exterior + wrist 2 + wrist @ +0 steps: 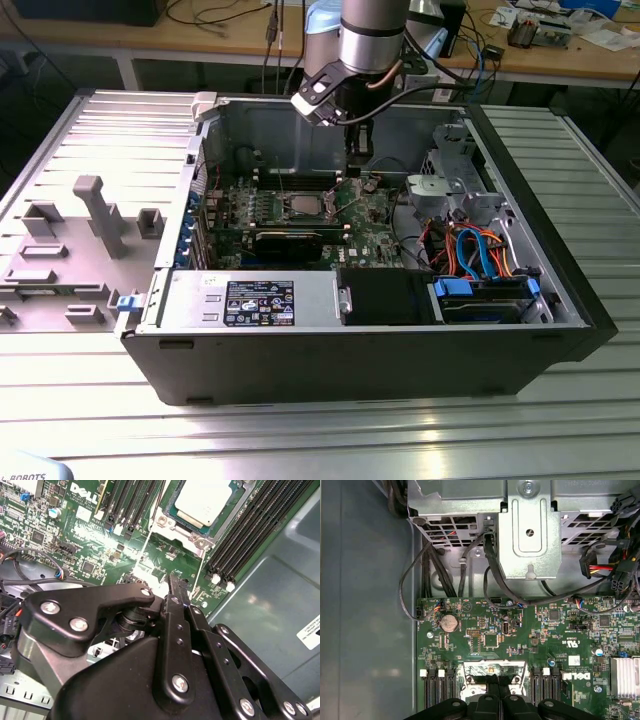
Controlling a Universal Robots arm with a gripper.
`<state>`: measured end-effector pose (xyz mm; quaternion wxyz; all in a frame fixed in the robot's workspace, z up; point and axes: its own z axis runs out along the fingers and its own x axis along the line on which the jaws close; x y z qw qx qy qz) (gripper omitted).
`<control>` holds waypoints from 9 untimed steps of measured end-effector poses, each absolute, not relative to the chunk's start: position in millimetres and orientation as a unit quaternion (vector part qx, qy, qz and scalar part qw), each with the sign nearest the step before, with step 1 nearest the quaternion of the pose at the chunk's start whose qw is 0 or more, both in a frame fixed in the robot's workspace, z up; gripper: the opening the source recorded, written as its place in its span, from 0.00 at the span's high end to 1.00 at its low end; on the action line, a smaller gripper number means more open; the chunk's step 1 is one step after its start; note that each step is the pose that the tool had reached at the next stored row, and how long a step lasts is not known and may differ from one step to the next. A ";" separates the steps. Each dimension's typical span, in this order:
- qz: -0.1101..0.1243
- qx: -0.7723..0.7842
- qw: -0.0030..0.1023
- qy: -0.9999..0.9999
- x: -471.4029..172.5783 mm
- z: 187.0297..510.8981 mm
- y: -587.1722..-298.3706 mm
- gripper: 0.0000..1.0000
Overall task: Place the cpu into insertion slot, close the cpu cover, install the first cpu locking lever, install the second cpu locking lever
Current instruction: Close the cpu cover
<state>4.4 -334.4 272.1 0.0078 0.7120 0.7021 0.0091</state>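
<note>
Exterior view: an open computer case point(560, 300) lies on the ribbed metal desk point(320, 440), and the arm reaches down into it. The hand point(358, 160) hangs above the green motherboard point(375, 235), at about two o'clock from the cpu point(303, 207) and just beside it. In the second wrist view the cpu point(205, 500) sits flat in the insertion slot point(200, 542), and the cpu cover point(190, 530) lies down around its edges as a silver frame. The hand point(175, 582) is narrow, its fingers point(172, 610) pressed together with nothing held. A long black card point(290, 240) lies at six o'clock from the cpu.
</note>
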 end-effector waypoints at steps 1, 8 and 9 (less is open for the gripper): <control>0.009 0.712 0.008 0.702 4.7 272.1 -334.4 0.89; 0.009 0.712 0.008 0.702 9.1 272.1 -334.4 0.89; 0.009 0.712 0.008 0.702 10.2 272.1 -334.4 0.89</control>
